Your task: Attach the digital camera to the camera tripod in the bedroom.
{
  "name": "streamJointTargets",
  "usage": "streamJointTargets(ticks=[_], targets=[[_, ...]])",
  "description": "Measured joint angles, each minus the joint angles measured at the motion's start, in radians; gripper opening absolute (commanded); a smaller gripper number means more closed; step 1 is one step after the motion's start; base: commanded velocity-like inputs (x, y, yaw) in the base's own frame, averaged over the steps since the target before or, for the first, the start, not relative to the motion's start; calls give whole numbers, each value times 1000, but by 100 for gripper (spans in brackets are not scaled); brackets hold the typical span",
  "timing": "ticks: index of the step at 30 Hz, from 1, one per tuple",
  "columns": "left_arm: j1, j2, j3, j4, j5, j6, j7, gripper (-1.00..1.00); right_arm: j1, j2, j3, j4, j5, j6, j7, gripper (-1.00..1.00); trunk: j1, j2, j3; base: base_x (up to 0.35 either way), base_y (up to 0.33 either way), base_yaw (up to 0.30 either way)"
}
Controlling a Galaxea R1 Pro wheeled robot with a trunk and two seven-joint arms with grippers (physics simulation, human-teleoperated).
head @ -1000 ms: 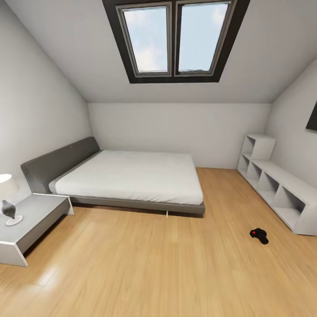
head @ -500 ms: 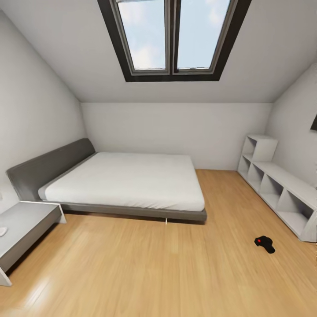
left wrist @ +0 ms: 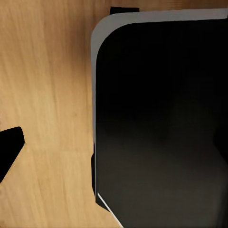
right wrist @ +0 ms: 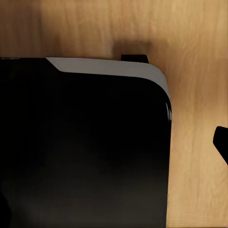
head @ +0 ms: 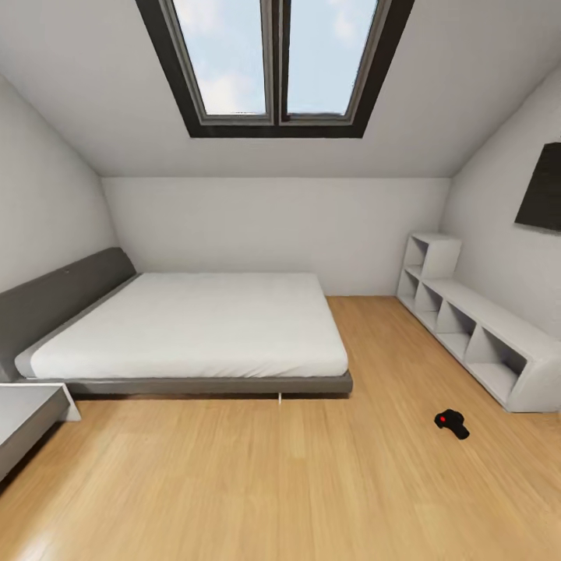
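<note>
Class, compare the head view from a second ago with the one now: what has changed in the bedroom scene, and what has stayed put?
The camera moved, not the room: the view swung right, so the lamp slid out at left and a dark wall panel came in at right. Nothing was grasped or released. The digital camera still lies on the floor near the cube shelves; the bed is unmoved.

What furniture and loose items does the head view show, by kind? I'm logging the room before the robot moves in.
Beds: 1
Shelf units: 1
Bedside tables: 1, partly cut off
Wall screens: 1
Skylights: 1
Cameras on the floor: 1
Total: 6
</note>
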Motion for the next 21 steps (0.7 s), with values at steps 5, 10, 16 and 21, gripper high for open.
streamJointTargets(ticks=[5,10,16,21], targets=[[-5,1,0,0,19,0,0,100,0,0,0,0,0,-2,0,100,0,0,-5,35,23,-234],[-26,4,0,0,40,3,-4,100,0,0,-1,0,0,-1,0,100,0,0,-10,13,9,-235],[-232,3,10,-2,160,173,-8,100,-82,-10,-12,-7,-9,40,-1,100,0,0,-17,2,1,-235],[-424,-2,33,-5,250,245,-3,100,-275,-18,-13,-8,-20,198,-9,100,0,0,-21,0,0,-232]])
